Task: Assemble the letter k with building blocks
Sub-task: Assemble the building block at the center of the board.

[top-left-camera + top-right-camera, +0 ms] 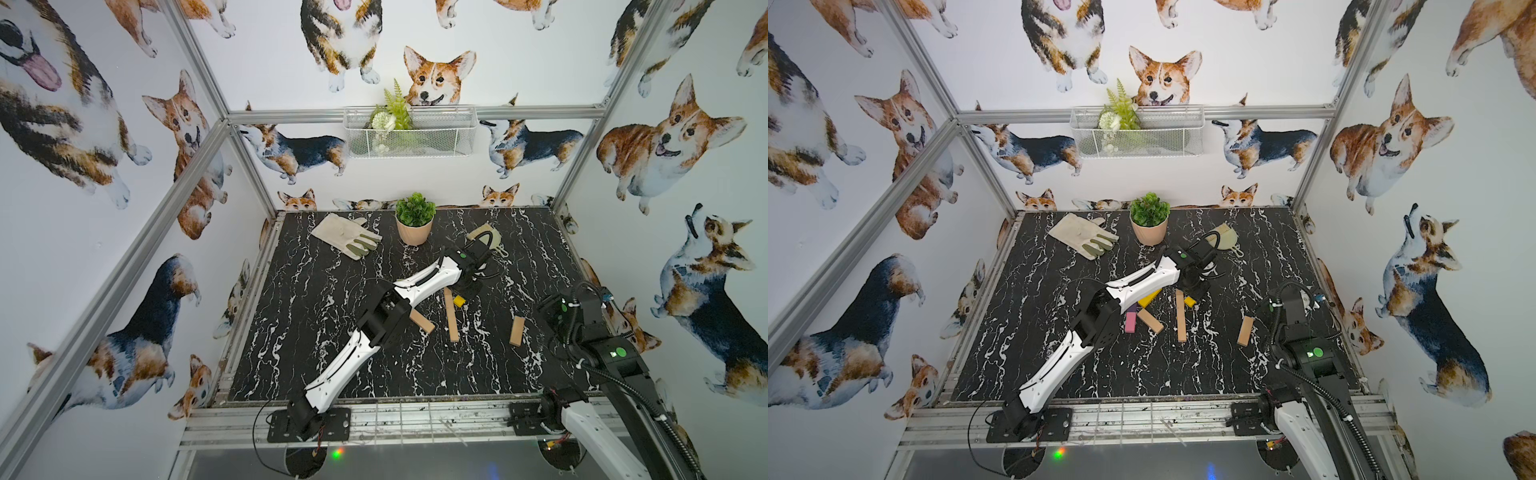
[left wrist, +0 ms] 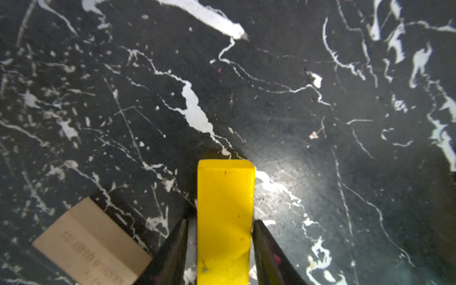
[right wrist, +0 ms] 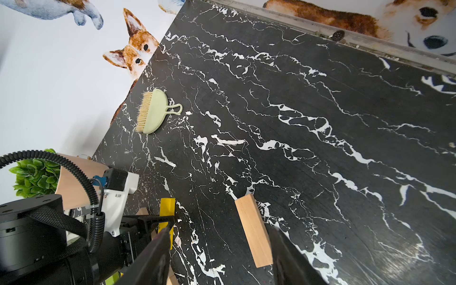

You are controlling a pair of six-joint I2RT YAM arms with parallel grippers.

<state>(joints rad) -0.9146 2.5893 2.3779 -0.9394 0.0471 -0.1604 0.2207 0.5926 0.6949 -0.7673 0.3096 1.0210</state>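
Yellow block (image 2: 225, 217) lies between the left end effector's (image 2: 220, 221) slightly parted jaws, ungripped; right end effector (image 3: 219, 228) hangs open, empty.

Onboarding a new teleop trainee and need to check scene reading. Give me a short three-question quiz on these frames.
1. Multiple choice: which bar sits inside the left gripper? A: pink painted bar. B: bright yellow rectangular bar. C: plain tan wood bar.
2. True or false: the right gripper is clamped on a purple bar.
3. Fill in: beside the peach pot with the green plant lies a cream fabric work ____.
Key: 1 B. 2 false, its jaws stand open and empty. 3 glove.
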